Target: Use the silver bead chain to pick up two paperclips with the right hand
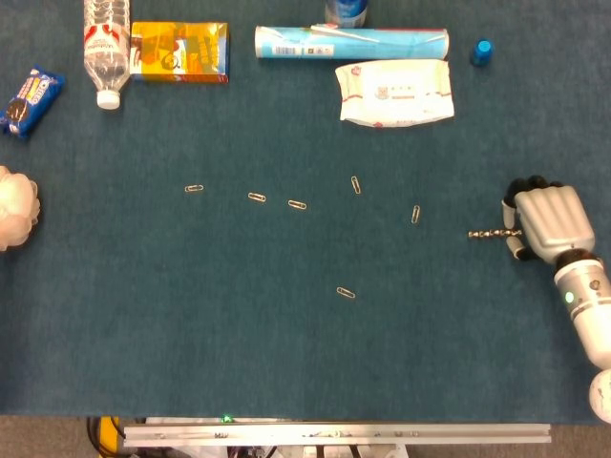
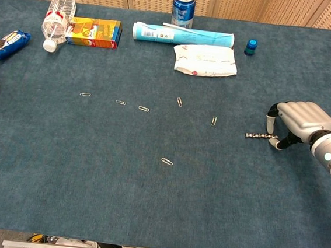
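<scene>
Tabletop [image 2: 88,198]: blue felt; woven panels behind. Right hand [image 1: 546,222] at 3 o'clock, fingers [image 2: 270,119] curled over the chain [image 1: 487,234] end; pinch uncertain. Paperclips [image 1: 297,204] scattered centre. Left hand [image 1: 14,207] out of view, state unclear.

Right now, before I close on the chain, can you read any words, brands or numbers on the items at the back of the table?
"OREO": cookie pack, only just legible.
Water bottle: red label, blurred.
Orange box: print too small to read.
Blue tube: white label, print unreadable.
Wipes pack: red print, too blurred.
Blue can: markings unreadable.
Blue cap: no text visible.
</scene>
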{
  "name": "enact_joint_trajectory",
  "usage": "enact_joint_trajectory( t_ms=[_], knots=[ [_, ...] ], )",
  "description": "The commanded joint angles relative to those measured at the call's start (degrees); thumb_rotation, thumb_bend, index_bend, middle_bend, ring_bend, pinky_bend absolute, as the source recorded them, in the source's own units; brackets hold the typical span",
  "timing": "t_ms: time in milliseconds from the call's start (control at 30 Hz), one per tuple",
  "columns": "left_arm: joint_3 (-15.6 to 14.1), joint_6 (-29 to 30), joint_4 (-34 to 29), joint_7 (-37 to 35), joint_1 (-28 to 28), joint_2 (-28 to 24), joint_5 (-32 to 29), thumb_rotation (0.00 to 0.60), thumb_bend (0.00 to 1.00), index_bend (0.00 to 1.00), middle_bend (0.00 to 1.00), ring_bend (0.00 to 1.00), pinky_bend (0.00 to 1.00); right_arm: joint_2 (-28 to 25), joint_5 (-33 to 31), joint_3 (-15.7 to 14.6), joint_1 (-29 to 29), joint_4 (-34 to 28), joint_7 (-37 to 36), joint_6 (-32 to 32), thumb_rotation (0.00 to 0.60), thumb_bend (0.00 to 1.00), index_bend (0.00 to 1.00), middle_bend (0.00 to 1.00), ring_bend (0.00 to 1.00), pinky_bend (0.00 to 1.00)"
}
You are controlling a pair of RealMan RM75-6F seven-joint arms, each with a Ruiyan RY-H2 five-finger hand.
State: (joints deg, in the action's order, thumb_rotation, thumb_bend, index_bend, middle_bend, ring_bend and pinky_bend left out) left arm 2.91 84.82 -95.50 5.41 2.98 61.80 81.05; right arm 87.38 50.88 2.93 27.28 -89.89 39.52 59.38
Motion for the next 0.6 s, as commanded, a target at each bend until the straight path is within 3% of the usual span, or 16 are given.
enact_joint_trajectory(
  t_ms=[33, 600],
  knots=[
    [-0.01, -0.02, -0.02, -0.06, 0.0, -0.01, 0.02, 0.6, 0.05, 0.55, 0.48, 0.41, 0.52, -0.15, -0.48, -0.17, 0.25, -0.06, 0.05, -0.11, 0.6, 0.27, 0.56, 0.28, 0.2, 0.33],
    [-0.01, 0.04, -0.02, -0.2, -0.05, -0.11, 0.09, 0.6, 0.05, 0.55, 0.48, 0.41, 0.52, 0.15, -3.55, -1.25, 1.92, 0.72, 0.9, -0.71, 0.6, 0.26, 0.56, 0.27, 0.19, 0.33]
  ],
)
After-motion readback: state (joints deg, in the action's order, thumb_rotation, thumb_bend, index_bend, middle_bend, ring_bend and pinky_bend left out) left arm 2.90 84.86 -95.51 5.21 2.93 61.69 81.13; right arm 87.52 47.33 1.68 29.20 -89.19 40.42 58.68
